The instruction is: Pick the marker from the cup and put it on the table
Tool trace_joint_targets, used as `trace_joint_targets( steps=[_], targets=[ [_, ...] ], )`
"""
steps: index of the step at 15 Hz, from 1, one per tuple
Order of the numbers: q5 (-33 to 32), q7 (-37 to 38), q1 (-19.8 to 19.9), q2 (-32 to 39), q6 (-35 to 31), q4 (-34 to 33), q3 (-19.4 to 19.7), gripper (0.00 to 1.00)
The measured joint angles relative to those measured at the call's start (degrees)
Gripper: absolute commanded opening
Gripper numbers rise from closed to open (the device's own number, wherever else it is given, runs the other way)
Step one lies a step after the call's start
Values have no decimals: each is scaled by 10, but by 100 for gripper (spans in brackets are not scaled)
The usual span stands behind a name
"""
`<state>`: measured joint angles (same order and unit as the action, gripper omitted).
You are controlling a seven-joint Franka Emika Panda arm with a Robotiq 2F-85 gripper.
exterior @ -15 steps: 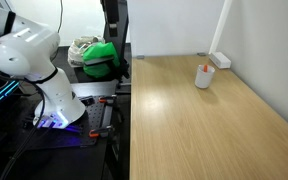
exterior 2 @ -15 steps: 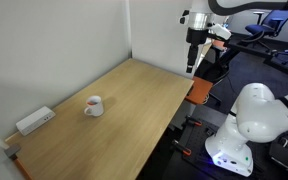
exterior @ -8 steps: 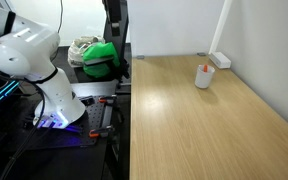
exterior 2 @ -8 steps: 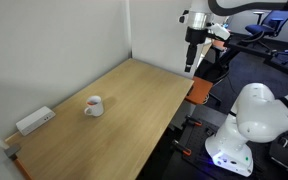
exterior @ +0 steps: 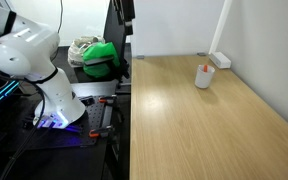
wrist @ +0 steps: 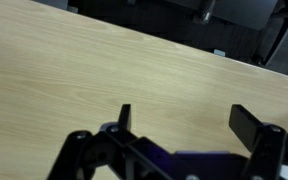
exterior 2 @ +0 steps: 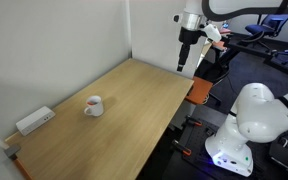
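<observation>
Since the marker sits in the cup near the far right of the table and my gripper hangs wide open, empty, well apart from it, I judge the whole pick-and-place undone.

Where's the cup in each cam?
Exterior view: cup upper right, on the table.
Exterior view: cup left of centre.
Wrist view: not in it.
Shared landmark: white box near the cup, by the wall.

White rounded arm, black hand
</observation>
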<state>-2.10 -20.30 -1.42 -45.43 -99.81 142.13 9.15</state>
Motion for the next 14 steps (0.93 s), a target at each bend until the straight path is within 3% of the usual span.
trace_joint_targets(
  steps=[7, 14],
  targets=[
    [-23, -13, -8, 42, -136, 20, -10, 100],
    [-19, -130, -34, 85, -264, 39, 23, 100]
  ],
)
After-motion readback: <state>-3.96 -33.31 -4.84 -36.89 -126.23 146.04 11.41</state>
